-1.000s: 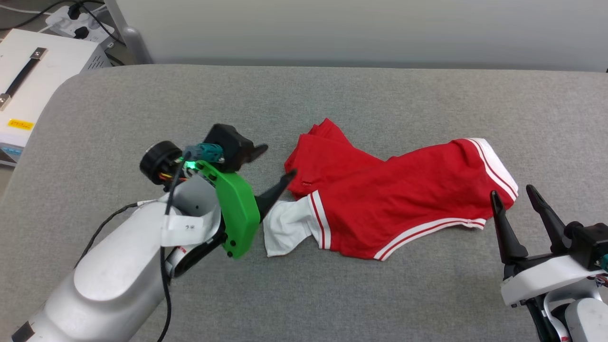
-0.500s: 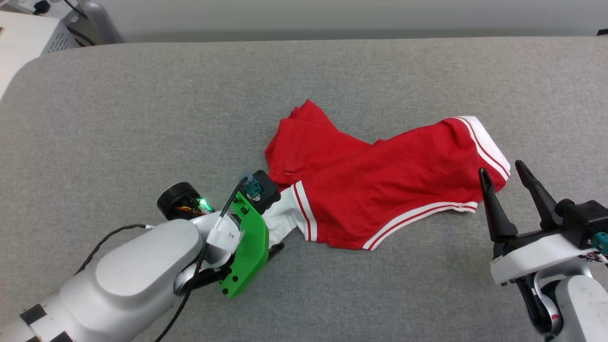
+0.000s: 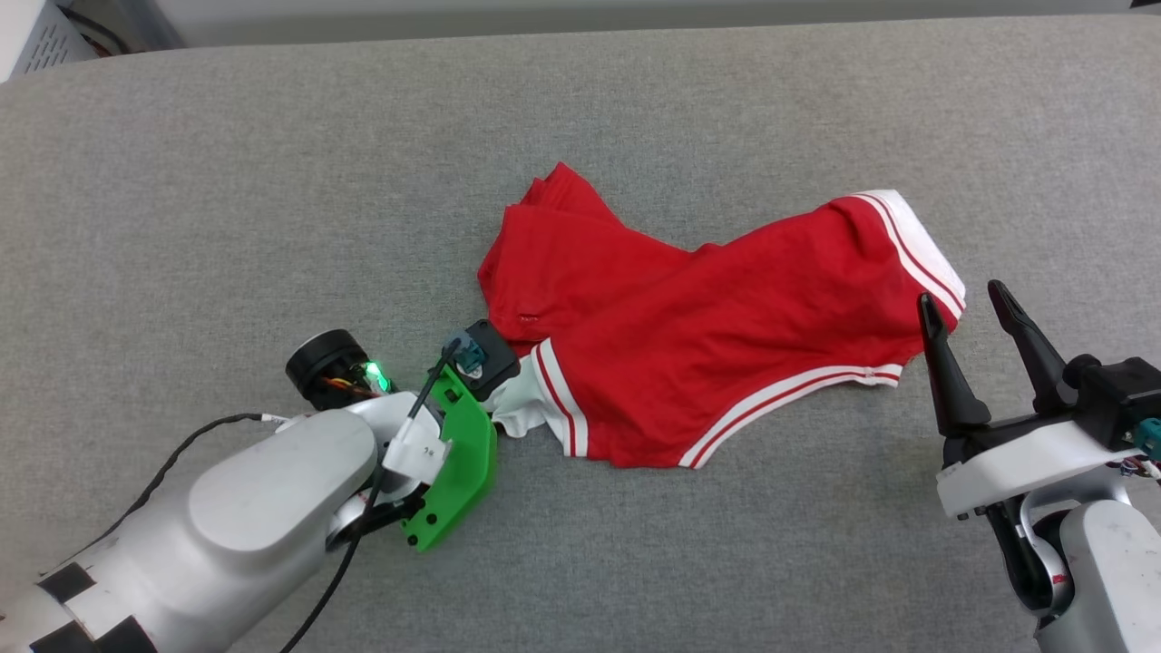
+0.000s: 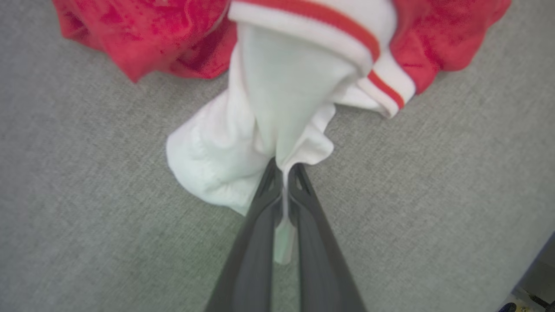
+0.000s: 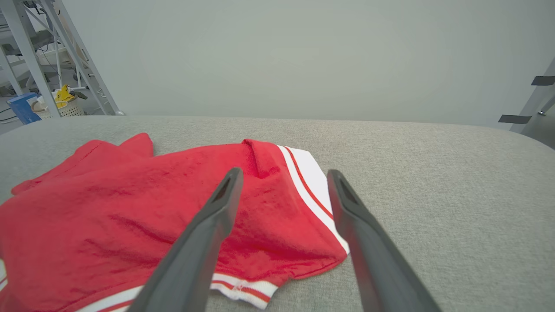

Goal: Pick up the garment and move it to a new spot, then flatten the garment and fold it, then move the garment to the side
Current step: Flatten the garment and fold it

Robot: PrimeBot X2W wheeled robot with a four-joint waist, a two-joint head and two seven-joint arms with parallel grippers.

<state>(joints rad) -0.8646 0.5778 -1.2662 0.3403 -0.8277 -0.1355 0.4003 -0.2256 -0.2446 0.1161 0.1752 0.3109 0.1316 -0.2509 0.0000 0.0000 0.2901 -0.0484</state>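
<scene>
The garment [image 3: 717,326], red with white striped trim, lies crumpled at the middle of the grey padded table [image 3: 272,181]. Its white sleeve [image 3: 515,415] sticks out at the lower left. My left gripper [image 4: 284,168] is shut on that white sleeve [image 4: 264,121], and a pinch of white cloth shows between the closed fingers. In the head view the green bracket [image 3: 453,462] on the left wrist covers those fingers. My right gripper [image 3: 961,297] stands open just right of the garment's striped end, over the table. In the right wrist view the right gripper [image 5: 284,174] has the garment [image 5: 130,208] below and left of its spread fingers.
The table's far edge meets a pale wall [image 5: 303,56]. A metal rack [image 5: 26,56], a blue box [image 5: 21,106] and a basket [image 5: 65,106] stand beyond the table's far left. A white unit [image 3: 36,36] sits off the top left corner.
The head camera has tilted down, shifting the whole picture. My left gripper dropped from beside the garment onto the white sleeve and shut on it. The right gripper stayed open and still.
</scene>
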